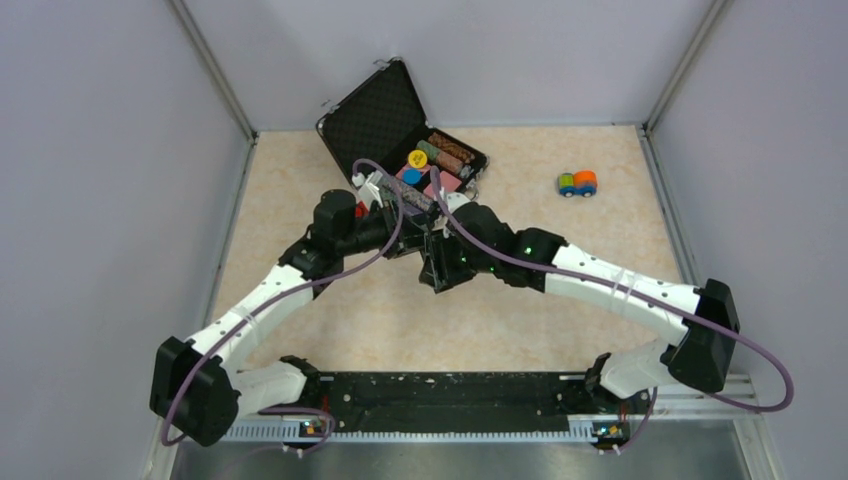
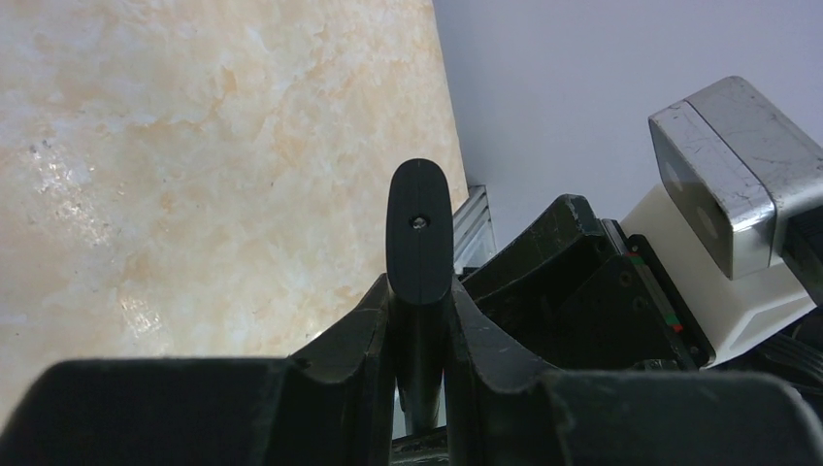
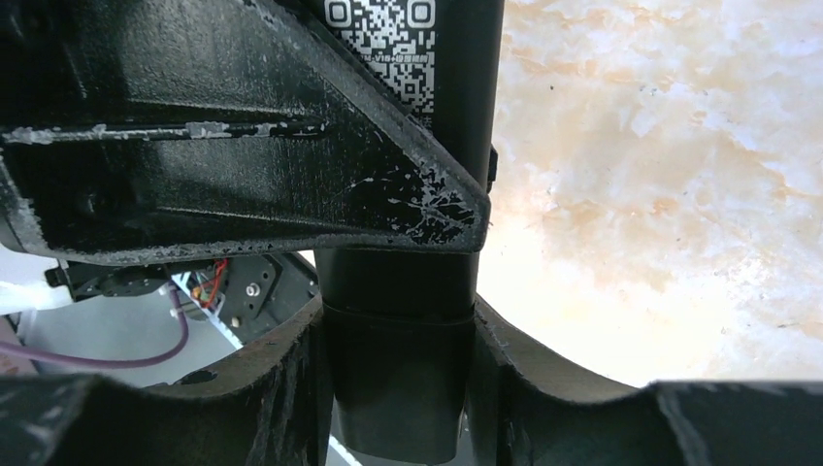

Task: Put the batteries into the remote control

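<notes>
Both grippers meet above the middle of the table. The remote control (image 2: 419, 233), a slim black bar, stands end-on between the fingers of my left gripper (image 2: 419, 325), which is shut on it. In the right wrist view the remote (image 3: 398, 374) carries a QR label and a seam across its lower end. My right gripper (image 3: 396, 340) is closing on that end. One left finger (image 3: 243, 146) crosses the bar just above. In the top view the left gripper (image 1: 405, 240) and right gripper (image 1: 432, 262) hide the remote. The batteries are out of view.
An open black foam-lined case (image 1: 385, 115) of poker chips stands just behind the grippers. A small colourful toy car (image 1: 577, 183) sits at the back right. Grey walls enclose the marbled table (image 1: 560, 300) on three sides.
</notes>
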